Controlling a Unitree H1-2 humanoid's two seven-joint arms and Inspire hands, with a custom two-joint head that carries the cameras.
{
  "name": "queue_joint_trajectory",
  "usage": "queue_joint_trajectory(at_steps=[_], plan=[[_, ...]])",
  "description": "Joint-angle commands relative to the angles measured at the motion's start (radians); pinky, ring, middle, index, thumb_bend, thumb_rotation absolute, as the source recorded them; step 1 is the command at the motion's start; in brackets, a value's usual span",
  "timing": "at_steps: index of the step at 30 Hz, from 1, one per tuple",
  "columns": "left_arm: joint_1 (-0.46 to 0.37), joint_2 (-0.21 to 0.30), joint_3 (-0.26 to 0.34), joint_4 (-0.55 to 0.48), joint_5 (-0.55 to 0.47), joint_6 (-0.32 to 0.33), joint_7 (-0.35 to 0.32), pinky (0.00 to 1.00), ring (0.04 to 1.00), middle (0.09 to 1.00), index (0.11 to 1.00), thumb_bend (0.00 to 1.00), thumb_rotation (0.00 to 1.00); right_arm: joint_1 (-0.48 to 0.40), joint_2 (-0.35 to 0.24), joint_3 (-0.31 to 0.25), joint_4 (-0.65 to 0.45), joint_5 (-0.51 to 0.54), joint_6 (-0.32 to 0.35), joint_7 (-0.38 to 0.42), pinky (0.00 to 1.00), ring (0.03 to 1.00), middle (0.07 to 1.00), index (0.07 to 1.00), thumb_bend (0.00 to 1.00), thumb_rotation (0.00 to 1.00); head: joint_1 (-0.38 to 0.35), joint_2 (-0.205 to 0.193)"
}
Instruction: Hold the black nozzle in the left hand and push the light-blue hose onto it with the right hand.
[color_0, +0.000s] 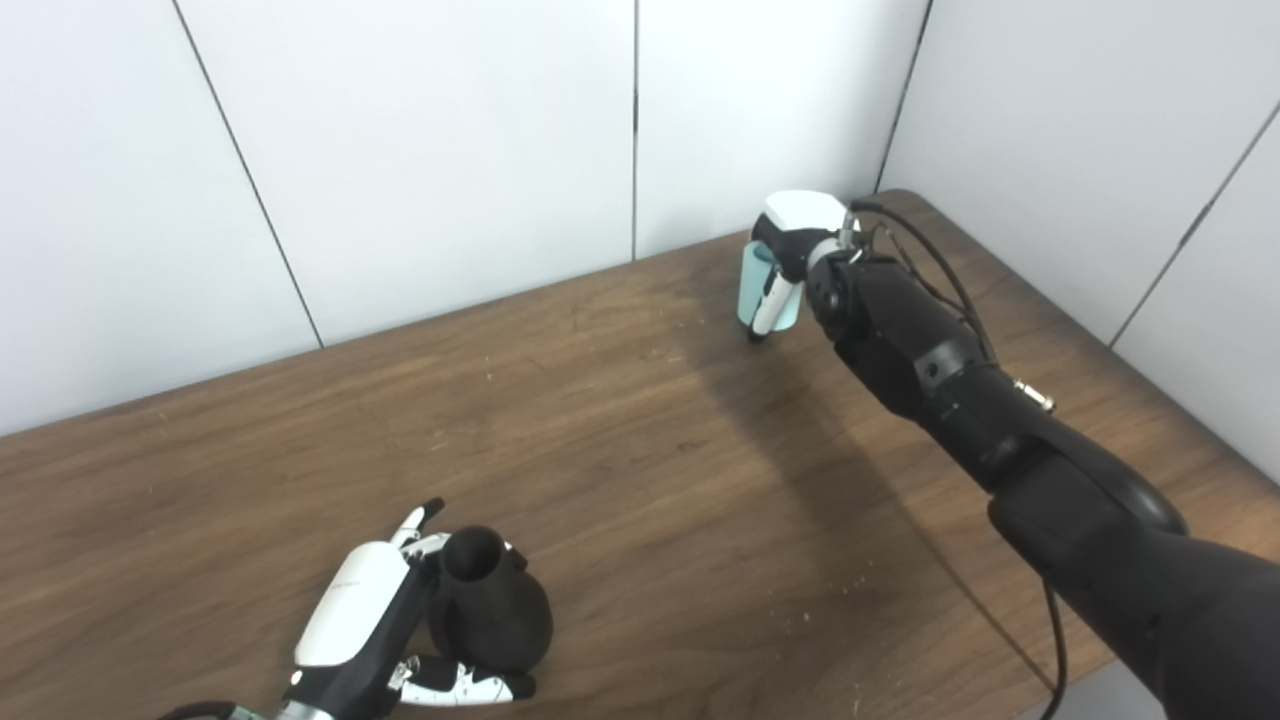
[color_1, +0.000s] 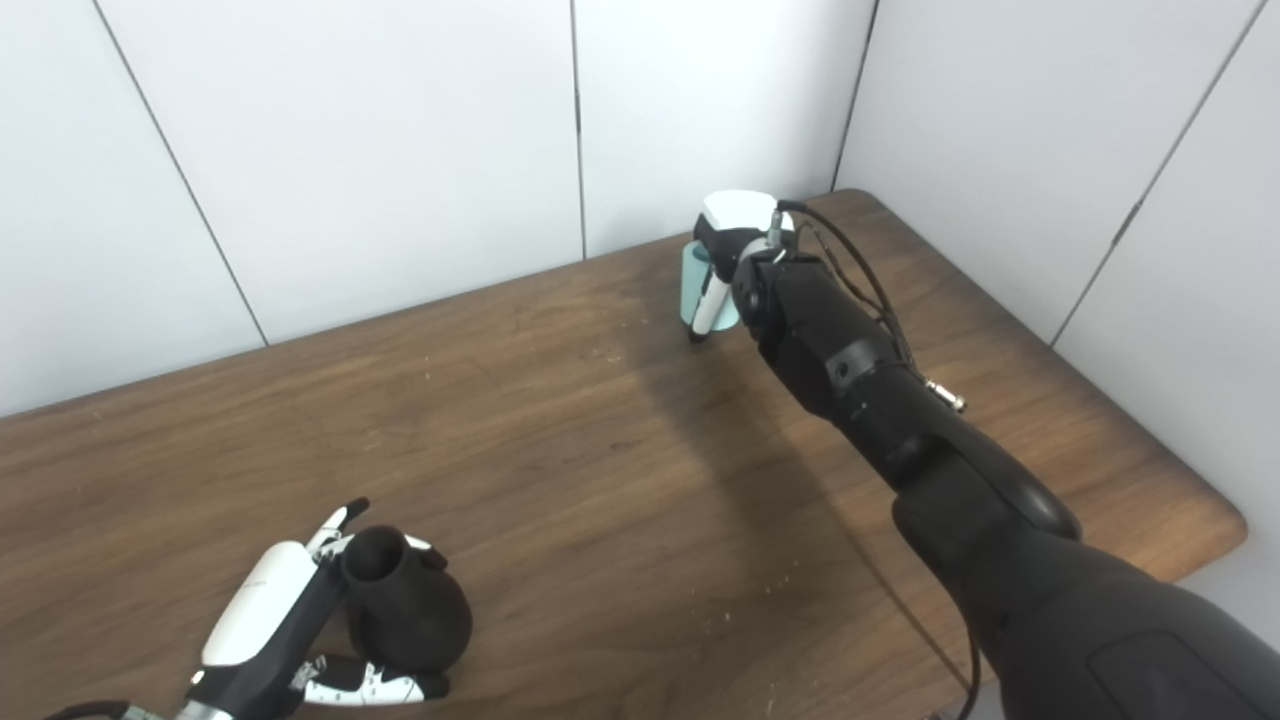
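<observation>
- While the wooden table (color_0: 640, 450) spans the scene, the right hand (color_0: 795, 245) reaches far right, fingers wrapped around the light-blue hose (color_0: 752, 285).
- Near left, the left hand (color_0: 385, 610) seemingly cups the black nozzle (color_0: 490, 600), which stands upright.

Bright, even light; soft shadows

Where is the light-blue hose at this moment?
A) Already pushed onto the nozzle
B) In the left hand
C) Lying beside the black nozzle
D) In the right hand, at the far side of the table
D: the right hand wraps the light-blue hose near the far edge of the table, far from the black nozzle at the left hand.
</observation>
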Motion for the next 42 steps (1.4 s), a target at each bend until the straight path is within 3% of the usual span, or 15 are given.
queue_joint_trajectory(at_steps=[1, 6, 14, 21, 26, 34, 42], plan=[[0.044, 0.038, -0.024, 0.049, 0.046, 0.047, -0.088, 1.0, 0.68, 0.463, 0.501, 0.52, 0.0, -0.034, -0.03, -0.024, -0.036, -0.011, 0.008, -0.063, 0.36, 0.409, 0.514, 0.513, 0.52, 0.0, -0.001, 0.001], [0.043, 0.037, -0.027, 0.054, 0.049, 0.044, -0.086, 1.0, 0.679, 0.455, 0.5, 0.52, 0.0, -0.018, -0.029, -0.031, -0.092, -0.018, 0.009, -0.113, 0.32, 0.43, 0.517, 0.512, 0.5, 0.0, 0.018, 0.006], [0.044, 0.027, -0.033, 0.04, 0.059, 0.057, -0.093, 1.0, 0.679, 0.46, 0.498, 0.52, 0.0, 0.034, -0.044, -0.03, -0.279, -0.021, 0.009, -0.063, 0.33, 0.435, 0.504, 0.487, 0.5, 0.0, 0.096, 0.017], [0.048, 0.008, -0.044, 0.041, 0.08, 0.073, -0.091, 1.0, 0.682, 0.466, 0.495, 0.52, 0.0, 0.105, -0.029, -0.044, -0.506, 0.008, 0.03, 0.041, 0.33, 0.434, 0.507, 0.49, 0.5, 0.0, 0.187, 0.032], [0.052, -0.02, -0.057, 0.044, 0.097, 0.091, -0.084, 1.0, 0.676, 0.448, 0.496, 0.52, 0.0, 0.174, 0.005, -0.087, -0.72, 0.135, 0.043, 0.181, 0.31, 0.425, 0.526, 0.527, 0.49, 0.0, 0.274, 0.037], [0.054, -0.065, -0.071, 0.051, 0.117, 0.122, -0.082, 1.0, 0.679, 0.464, 0.493, 0.52, 0.0, 0.22, 0.027, -0.07, -0.859, 0.144, 0.038, 0.28, 0.3, 0.424, 0.529, 0.536, 0.49, 0.0, 0.432, 0.044], [0.05, -0.089, -0.083, 0.057, 0.131, 0.139, -0.082, 1.0, 0.679, 0.461, 0.493, 0.52, 0.0, 0.261, 0.054, -0.052, -0.987, 0.166, 0.02, 0.335, 0.31, 0.415, 0.517, 0.515, 0.5, 0.0, 0.51, 0.058]])
